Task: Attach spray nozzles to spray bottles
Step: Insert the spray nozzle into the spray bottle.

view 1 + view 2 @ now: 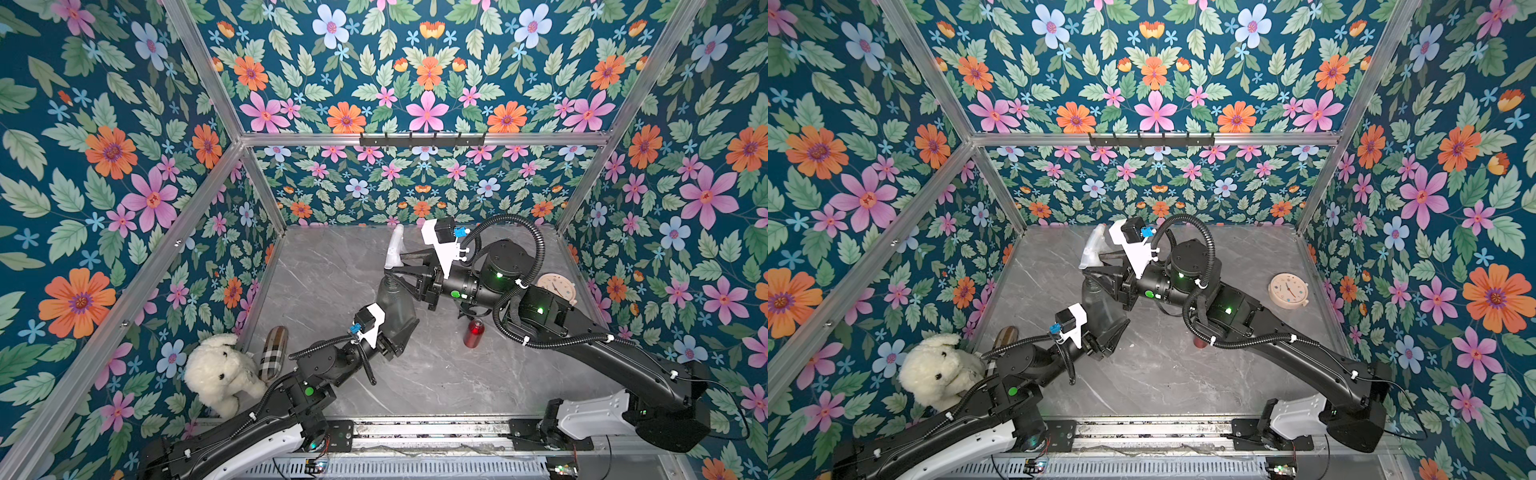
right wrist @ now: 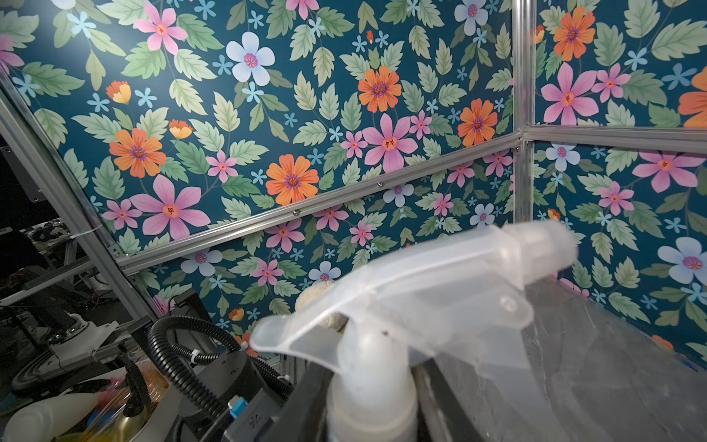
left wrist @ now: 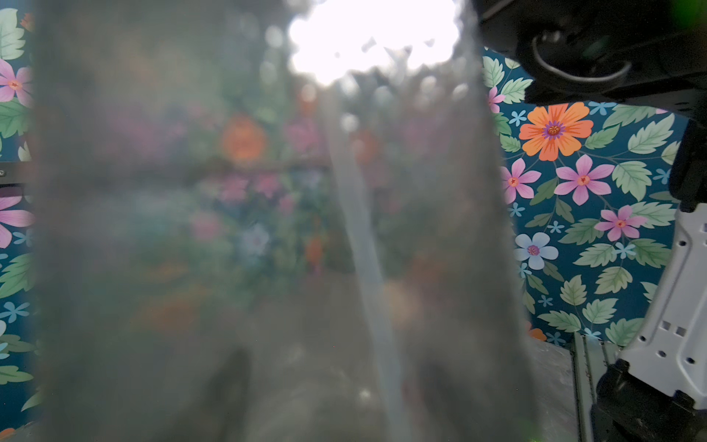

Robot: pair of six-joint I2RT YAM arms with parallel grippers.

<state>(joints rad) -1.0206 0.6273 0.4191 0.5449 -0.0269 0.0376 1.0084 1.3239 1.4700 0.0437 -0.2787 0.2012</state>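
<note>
Left gripper point(image 1: 401, 330) clamps the grey bottle point(image 1: 394, 306) by its body, neck up, over the table point(image 1: 436, 374). Right gripper point(image 1: 390, 274) pinches the clear nozzle point(image 1: 394, 249) at its collar, directly atop that neck. Tube point(image 3: 363, 248) is inside and the axes are in line, so it looks ready to screw down.

Bare grey marble tabletop point(image 1: 415, 374) lies open at the near centre, between the black left arm point(image 1: 324, 361) and black right arm point(image 1: 602, 345). Mid-table, a translucent smoky-grey pear-shaped plastic bottle point(image 1: 395, 305) topped by a whitish-clear trigger nozzle point(image 1: 394, 249) bars the way. A slim metallic red cylinder bottle point(image 1: 473, 332) stands just beside the right arm. A white plush dog point(image 1: 220, 372) and plaid oblong case point(image 1: 274, 353) fill the near-left corner; a round beige clock point(image 1: 1288, 290) sits near the right edge. The far-left stretch is free.
</note>
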